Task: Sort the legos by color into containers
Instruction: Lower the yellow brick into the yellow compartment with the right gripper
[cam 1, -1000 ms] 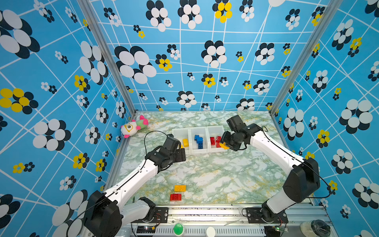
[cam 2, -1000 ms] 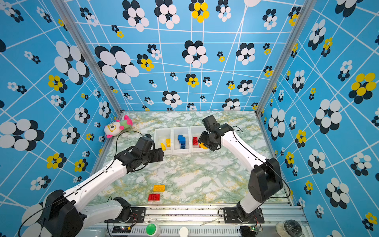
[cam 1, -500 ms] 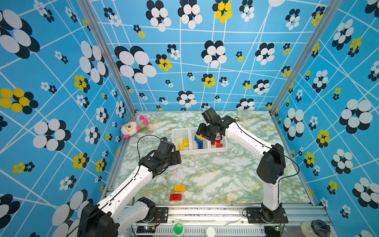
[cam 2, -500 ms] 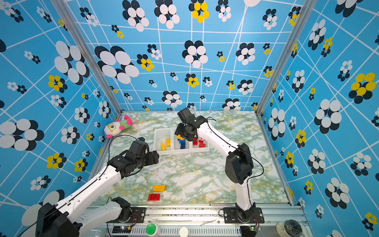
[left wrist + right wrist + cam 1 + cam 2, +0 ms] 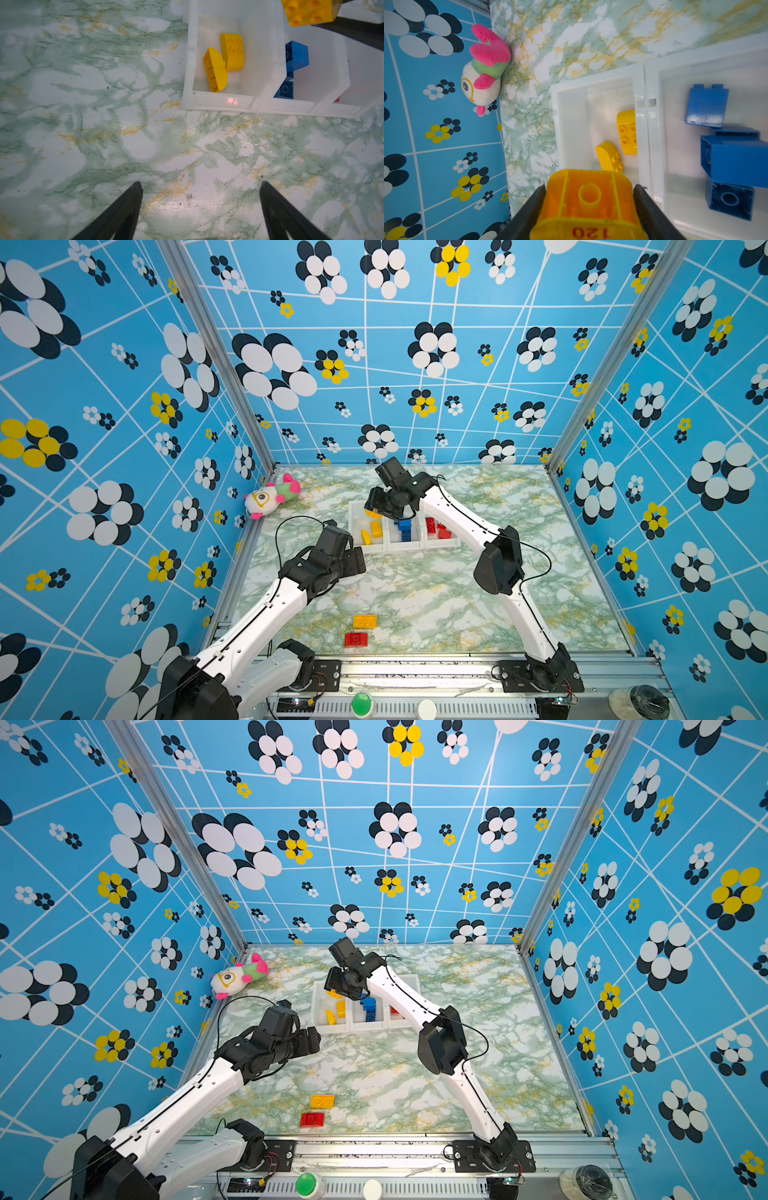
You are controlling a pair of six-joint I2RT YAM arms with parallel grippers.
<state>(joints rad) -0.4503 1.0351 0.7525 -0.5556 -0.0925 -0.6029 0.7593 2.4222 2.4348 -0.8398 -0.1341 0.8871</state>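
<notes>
Held piece: the right fingers (image 5: 527, 214) are clamped on a yellow brick marked "120" (image 5: 588, 199). It hangs above the containers (image 5: 399, 548), over their yellow end bin (image 5: 192, 62) and close to the wall shared with the middle bin.
Left fingers (image 5: 122, 218): wide apart and empty, above the bare desk (image 5: 436, 601) just in front of the containers.
Sorted: two yellow bricks (image 5: 231, 52) lie in the end bin, blue bricks (image 5: 296, 56) in the middle bin, red bricks (image 5: 438, 529) in the other end bin.
Not yet sorted: a flat yellow brick (image 5: 365, 621) and a red brick (image 5: 355, 640) lie on the desk, well apart from the containers, on their front side.
Risk, wrong bin: we think a release here may strike the shared wall, and the brick could tip among the blue ones.
Risk, bounce: from a high drop it could hit the bricks below and jump out.
Risk, contact: both arms are near the containers, so we fear a push that shifts them.
</notes>
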